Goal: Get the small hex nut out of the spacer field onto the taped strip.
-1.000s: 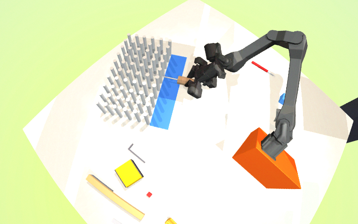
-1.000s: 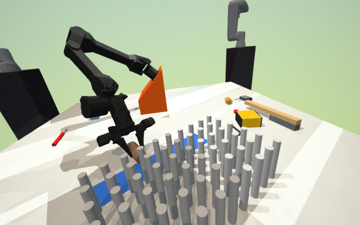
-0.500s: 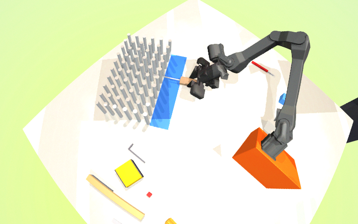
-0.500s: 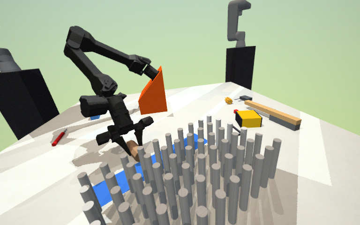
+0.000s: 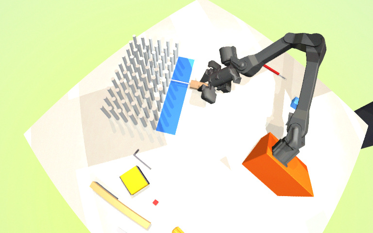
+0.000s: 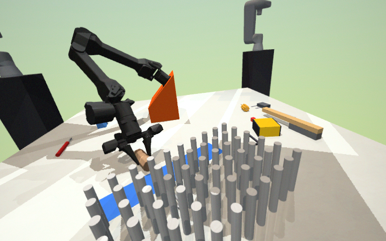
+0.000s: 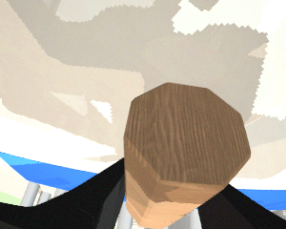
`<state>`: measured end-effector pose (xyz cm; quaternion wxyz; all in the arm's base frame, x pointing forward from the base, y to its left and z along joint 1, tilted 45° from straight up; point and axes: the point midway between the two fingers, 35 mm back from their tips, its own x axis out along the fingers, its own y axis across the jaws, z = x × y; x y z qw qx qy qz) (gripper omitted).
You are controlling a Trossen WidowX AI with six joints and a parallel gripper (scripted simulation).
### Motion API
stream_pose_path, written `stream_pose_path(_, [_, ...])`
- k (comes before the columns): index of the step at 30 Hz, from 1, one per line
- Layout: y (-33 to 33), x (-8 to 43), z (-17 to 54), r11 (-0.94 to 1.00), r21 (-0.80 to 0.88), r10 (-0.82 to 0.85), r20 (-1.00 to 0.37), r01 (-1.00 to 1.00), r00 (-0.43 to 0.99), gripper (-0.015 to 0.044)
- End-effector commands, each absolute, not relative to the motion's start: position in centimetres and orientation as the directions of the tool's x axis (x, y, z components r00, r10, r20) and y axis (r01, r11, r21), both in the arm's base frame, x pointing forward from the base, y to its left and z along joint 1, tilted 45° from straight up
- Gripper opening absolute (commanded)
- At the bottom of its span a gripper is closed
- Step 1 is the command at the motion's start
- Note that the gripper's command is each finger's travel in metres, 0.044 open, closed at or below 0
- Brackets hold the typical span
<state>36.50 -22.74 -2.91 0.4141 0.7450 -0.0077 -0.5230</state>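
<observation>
My gripper [image 5: 200,85] [image 6: 143,159] is shut on the wooden handle [image 5: 194,84] [image 6: 140,154] [image 7: 186,134] of a tool, just outside the blue taped strip [image 5: 171,115] [image 6: 130,191] [image 7: 48,174]. The tool's thin pale rod [image 5: 179,81] runs from the handle across the strip and in among the grey metal spacers [image 5: 133,118] [image 6: 263,203] [image 7: 30,193]. Its far end is hidden between them. The spacers stand upright in rows. I cannot make out the hex nut in any view; the spacers may hide it. No nut shows on the visible part of the strip.
A red screwdriver [image 5: 271,69] [image 6: 62,148] and a blue block [image 5: 294,103] [image 6: 101,125] lie on the arm's side. An orange wedge [image 5: 278,178] [image 6: 164,107] stands at the arm's base. A hex key [image 5: 143,161], yellow block [image 5: 134,180] [image 6: 267,127] and wooden bar [image 5: 122,206] [image 6: 293,120] lie beyond the field's side.
</observation>
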Motion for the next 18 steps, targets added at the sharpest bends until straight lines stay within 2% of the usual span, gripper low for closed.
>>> stream_pose_path(1, [-22.9,36.0,-2.6,-0.655,0.628,-0.449,-0.771,0.421,0.452,0.0])
stream_pose_path(18, [-23.2,34.7,-2.2,-0.655,0.628,-0.449,-0.771,0.421,0.451,0.0])
